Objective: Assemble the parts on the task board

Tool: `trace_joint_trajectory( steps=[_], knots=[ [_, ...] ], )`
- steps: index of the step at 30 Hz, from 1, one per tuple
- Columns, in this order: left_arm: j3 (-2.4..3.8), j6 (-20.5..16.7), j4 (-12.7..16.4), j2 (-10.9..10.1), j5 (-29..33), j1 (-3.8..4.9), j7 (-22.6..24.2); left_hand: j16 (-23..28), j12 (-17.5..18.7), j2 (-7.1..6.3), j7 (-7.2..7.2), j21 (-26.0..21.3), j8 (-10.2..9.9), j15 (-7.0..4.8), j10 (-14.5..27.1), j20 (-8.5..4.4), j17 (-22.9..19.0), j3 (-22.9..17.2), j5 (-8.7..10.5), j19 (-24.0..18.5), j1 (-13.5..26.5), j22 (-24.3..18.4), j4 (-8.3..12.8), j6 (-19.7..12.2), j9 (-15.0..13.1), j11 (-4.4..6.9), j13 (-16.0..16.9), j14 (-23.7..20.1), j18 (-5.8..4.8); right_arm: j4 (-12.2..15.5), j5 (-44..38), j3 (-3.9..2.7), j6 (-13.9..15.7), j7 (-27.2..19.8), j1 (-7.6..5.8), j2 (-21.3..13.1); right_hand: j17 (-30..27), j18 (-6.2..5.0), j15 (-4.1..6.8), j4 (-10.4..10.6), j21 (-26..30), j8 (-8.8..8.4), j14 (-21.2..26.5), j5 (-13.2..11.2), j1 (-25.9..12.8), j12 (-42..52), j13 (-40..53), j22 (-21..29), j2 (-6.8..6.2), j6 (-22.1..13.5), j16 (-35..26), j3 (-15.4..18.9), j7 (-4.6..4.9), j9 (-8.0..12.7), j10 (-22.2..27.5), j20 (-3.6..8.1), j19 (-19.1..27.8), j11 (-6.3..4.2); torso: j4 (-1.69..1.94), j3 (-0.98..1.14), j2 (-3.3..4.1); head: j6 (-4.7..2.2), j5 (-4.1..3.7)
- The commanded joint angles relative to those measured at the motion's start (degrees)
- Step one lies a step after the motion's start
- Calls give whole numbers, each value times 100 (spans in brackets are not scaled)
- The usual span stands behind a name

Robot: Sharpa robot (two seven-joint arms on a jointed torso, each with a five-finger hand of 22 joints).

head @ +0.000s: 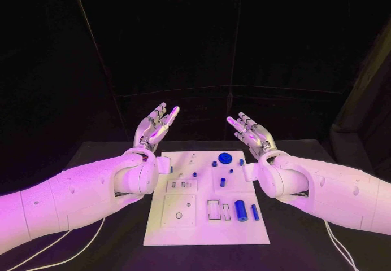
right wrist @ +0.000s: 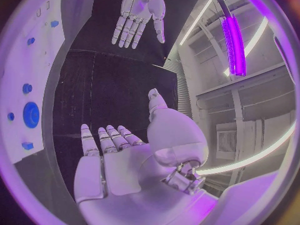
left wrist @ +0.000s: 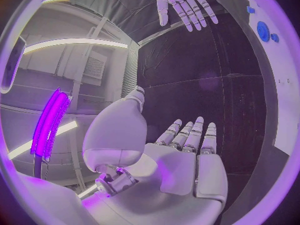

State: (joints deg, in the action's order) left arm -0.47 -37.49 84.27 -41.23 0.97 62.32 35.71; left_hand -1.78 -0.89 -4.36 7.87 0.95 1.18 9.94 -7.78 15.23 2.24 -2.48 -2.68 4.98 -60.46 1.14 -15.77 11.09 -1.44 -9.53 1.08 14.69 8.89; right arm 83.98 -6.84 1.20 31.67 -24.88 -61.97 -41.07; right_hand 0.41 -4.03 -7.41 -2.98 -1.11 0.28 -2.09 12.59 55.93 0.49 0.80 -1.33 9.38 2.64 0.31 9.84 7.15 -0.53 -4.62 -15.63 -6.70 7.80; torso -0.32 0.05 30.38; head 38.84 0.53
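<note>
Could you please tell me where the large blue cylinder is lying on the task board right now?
In the head view, the large blue cylinder lies near the front right of the task board, between a small white block and a thinner blue rod.

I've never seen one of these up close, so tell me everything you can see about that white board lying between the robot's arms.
The task board is a flat white rectangular plate lying on the black table, its long side running away from the robot. Its surface has shallow recesses, small holes and outlined slots. Blue parts sit on it: a round disc near the far end with small pegs around it, and a thick cylinder beside a thinner rod nearer the robot. Both hands, left and right, hover open beyond it, touching nothing.
</note>
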Motion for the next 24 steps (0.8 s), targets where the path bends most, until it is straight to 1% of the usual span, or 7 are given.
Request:
trace_joint_trajectory(
  steps=[1,6,7,10,14,18,24],
  knots=[
    [4,299,-4,6,1,14,366,-43,-29,-17,431,42,37,21,-13,94,13,-10,-31,14,-257,12,-98,85,-15,-84,14,90,116,-64,-563,9,-848,275,-33,36,8,-60,-81,-9,-38,33,-28,66,246,38,9,-11,34,63,17,75,328,-10,-33,-95,-20,77,-3,0,-4,1,1],
    [4,299,-4,6,1,14,366,-43,-29,-13,442,43,38,27,-13,98,13,-3,-32,14,-259,13,-98,87,-15,-95,14,86,115,-127,-686,21,-1049,343,-54,74,18,-74,-129,-82,-48,43,-84,51,338,49,19,-17,62,117,27,98,400,-19,-105,-104,-40,142,-3,0,-4,1,1],
    [4,324,-79,-37,49,13,344,-43,-29,-13,442,43,38,27,-13,98,13,-3,-32,14,-259,13,-98,87,-15,-95,14,86,115,-161,-663,21,-1032,339,-54,-55,24,-78,-148,-122,-54,48,-124,49,392,55,24,-20,73,146,34,101,428,-24,-147,-106,-54,168,-32,0,4,105,-30],
    [3,331,-72,-74,65,13,343,-44,-30,-7,451,44,39,32,-19,101,14,1,-32,16,-263,13,-97,94,-16,-103,15,90,113,-222,-704,20,-959,285,-55,-53,69,-120,-236,-308,-127,94,-426,44,653,103,60,-66,102,389,97,85,539,-60,-441,-110,-262,275,-38,-9,2,106,-51],
    [3,343,-59,-126,77,13,340,-46,-32,0,465,46,41,41,-27,105,16,7,-32,18,-269,14,-96,104,-18,-117,16,95,111,-334,-902,19,-779,195,-56,-66,180,-198,-448,-665,-423,258,-1455,12,1163,276,158,-218,151,1254,353,-17,753,-163,-1517,-125,-1000,492,-31,-19,18,124,-76],
    [3,385,-16,-199,81,13,327,-57,-39,22,502,51,47,69,-63,118,24,22,-31,22,-288,17,-94,134,-22,-155,21,135,99,-413,-1240,17,-630,128,-59,-107,300,-343,-567,-982,-930,549,-3050,-14,1547,645,293,-441,142,2569,767,-125,839,-305,-3323,-115,-2197,630,-43,-7,59,117,-78],
    [2,572,35,-277,82,13,321,-249,-103,157,664,108,109,210,-449,146,132,11,-29,132,-449,49,-62,473,-62,-328,65,776,-5,-559,-1969,12,-624,185,-97,-167,346,-622,-299,-1319,-1424,856,-4725,-141,1885,872,299,-580,126,4106,1084,-220,717,-404,-4661,-91,-3341,404,-39,-6,118,105,-74]
  ],
)
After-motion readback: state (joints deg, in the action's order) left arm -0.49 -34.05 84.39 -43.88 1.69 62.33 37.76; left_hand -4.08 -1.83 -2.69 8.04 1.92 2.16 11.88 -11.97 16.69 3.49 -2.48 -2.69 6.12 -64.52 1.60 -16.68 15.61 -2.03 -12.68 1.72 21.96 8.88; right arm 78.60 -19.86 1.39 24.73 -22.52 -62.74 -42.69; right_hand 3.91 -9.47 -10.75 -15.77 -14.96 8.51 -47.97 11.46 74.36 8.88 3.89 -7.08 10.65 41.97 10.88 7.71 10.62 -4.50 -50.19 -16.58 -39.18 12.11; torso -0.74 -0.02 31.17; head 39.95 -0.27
